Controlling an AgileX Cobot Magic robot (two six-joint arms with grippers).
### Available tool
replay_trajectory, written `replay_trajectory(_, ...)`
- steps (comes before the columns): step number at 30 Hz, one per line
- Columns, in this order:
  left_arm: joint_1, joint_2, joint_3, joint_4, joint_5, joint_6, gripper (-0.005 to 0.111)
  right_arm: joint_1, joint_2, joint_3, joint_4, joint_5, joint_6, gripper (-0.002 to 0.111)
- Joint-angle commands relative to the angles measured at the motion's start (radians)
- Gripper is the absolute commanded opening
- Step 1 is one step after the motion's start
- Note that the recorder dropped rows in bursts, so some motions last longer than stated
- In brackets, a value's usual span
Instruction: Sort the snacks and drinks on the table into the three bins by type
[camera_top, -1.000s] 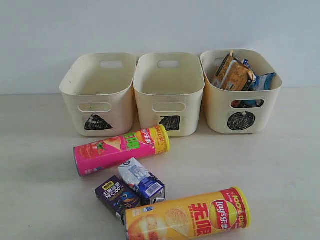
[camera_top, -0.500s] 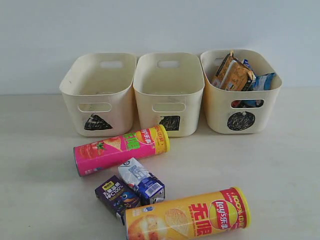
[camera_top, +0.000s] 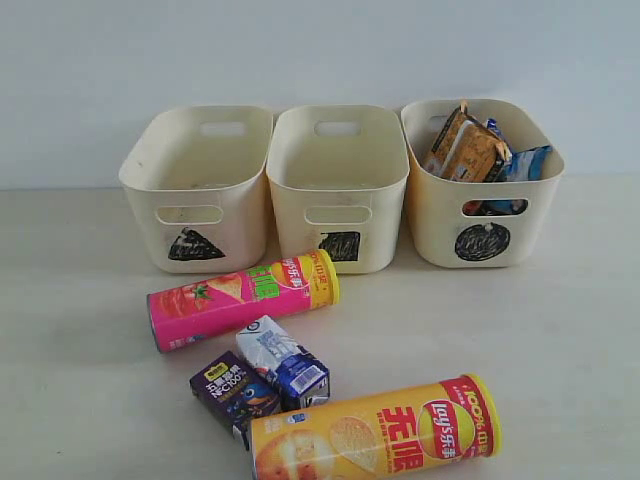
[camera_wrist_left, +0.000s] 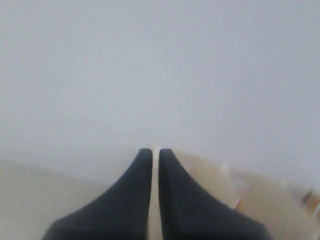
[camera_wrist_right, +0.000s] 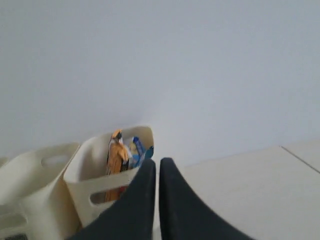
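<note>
Three cream bins stand in a row at the back of the table (camera_top: 70, 330): the triangle bin (camera_top: 195, 190), the square bin (camera_top: 338, 190) and the circle bin (camera_top: 482, 185), which holds crinkly snack packets (camera_top: 470, 148). A pink-and-yellow chip can (camera_top: 243, 297) lies in front of the bins. Closer lie a white-and-blue carton (camera_top: 283, 362), a dark purple carton (camera_top: 233, 390) and a yellow-and-red chip can (camera_top: 375, 432). Neither gripper shows in the exterior view. My left gripper (camera_wrist_left: 155, 151) is shut and empty, facing the wall. My right gripper (camera_wrist_right: 158, 162) is shut and empty, with the packet-filled bin (camera_wrist_right: 107, 172) beyond it.
A plain pale wall (camera_top: 320, 50) rises behind the bins. The triangle and square bins show nothing inside. In the right wrist view a seam (camera_wrist_right: 300, 156) runs across the table surface to the side of the bins.
</note>
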Motion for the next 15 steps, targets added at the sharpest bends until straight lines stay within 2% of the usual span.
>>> replay_trajectory(1,-0.001,-0.003,0.003,-0.042,-0.319,-0.401,0.004,0.002,-0.001,0.039,0.006,-0.168,0.086,0.0)
replay_trajectory(2,-0.001,-0.003,0.003,-0.042,-0.367,-0.459,0.004,0.002,-0.001,0.051,0.004,-0.173,0.086,0.0)
replay_trajectory(4,-0.001,-0.003,0.003,-0.042,-0.414,-0.465,0.004,0.002,-0.001,0.066,-0.012,-0.188,0.097,0.0)
replay_trajectory(6,-0.001,-0.003,0.003,-0.057,-0.42,-0.453,0.004,0.002,-0.001,0.066,-0.051,-0.234,0.17,0.0)
replay_trajectory(8,-0.001,-0.003,0.003,-0.123,-0.386,-0.51,0.004,0.002,-0.001,0.066,-0.171,-0.253,0.234,0.0)
replay_trajectory(10,-0.001,-0.003,-0.02,-0.125,-0.304,-0.602,0.004,0.002,-0.001,0.066,-0.333,-0.258,0.332,0.0)
replay_trajectory(12,-0.001,-0.003,-0.084,-0.081,-0.138,-0.618,0.004,0.002,0.001,0.066,-0.492,-0.258,0.432,0.0)
replay_trajectory(15,-0.001,0.006,-0.193,0.143,0.065,-0.618,0.004,0.002,0.001,0.066,-0.6,-0.218,0.511,0.0)
